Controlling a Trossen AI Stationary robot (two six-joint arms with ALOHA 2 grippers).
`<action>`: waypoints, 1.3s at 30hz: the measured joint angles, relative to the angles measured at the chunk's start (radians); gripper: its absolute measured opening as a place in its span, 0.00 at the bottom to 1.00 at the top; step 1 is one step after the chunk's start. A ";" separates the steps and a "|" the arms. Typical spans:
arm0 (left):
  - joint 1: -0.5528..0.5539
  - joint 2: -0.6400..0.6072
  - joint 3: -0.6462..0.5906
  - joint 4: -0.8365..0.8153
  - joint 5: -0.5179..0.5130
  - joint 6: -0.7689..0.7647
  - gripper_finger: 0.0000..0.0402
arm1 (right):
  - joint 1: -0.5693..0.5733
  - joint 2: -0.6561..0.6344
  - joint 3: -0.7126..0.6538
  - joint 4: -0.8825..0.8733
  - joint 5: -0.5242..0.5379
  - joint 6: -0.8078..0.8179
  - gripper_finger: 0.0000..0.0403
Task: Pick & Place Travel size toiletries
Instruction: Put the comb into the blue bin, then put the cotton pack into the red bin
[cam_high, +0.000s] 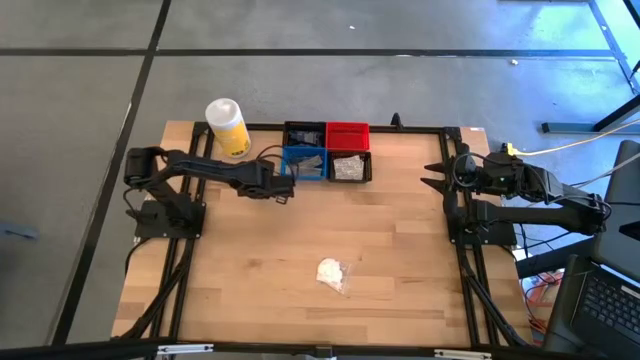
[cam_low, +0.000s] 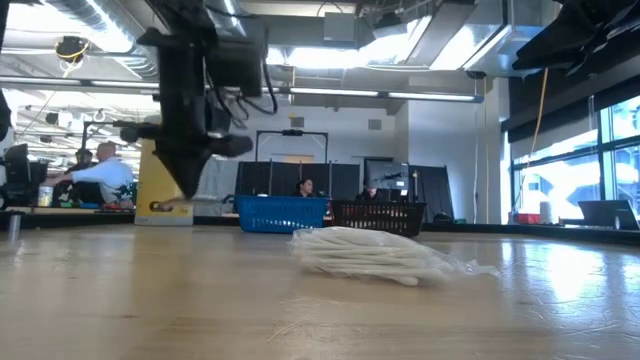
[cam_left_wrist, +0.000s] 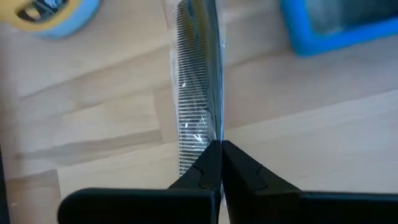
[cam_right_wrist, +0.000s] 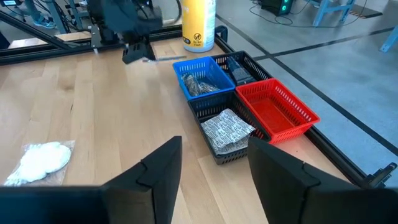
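Left gripper (cam_high: 283, 192) clamps a wrapped comb (cam_left_wrist: 198, 81) just beside the blue bin (cam_high: 304, 165), its long axis pointing toward the table's back. Right gripper (cam_high: 438, 177), parted, waits far off. White wad (cam_high: 331, 271) lies mid-table.

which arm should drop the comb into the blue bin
Left. The left gripper is shut on the wrapped comb and hangs right beside the blue bin. The right gripper is open and empty, parked at the table's far right edge.
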 joint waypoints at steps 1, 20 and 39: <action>0.000 -0.018 0.000 0.000 -0.007 0.000 0.00 | 0.000 0.000 0.000 0.000 0.000 0.000 0.46; -0.014 -0.178 0.000 0.398 -0.105 0.380 0.00 | 0.000 0.000 0.000 0.000 0.000 0.000 0.38; 0.100 -0.172 0.000 0.522 0.083 0.876 0.01 | 0.000 0.000 0.000 0.000 0.000 0.000 0.37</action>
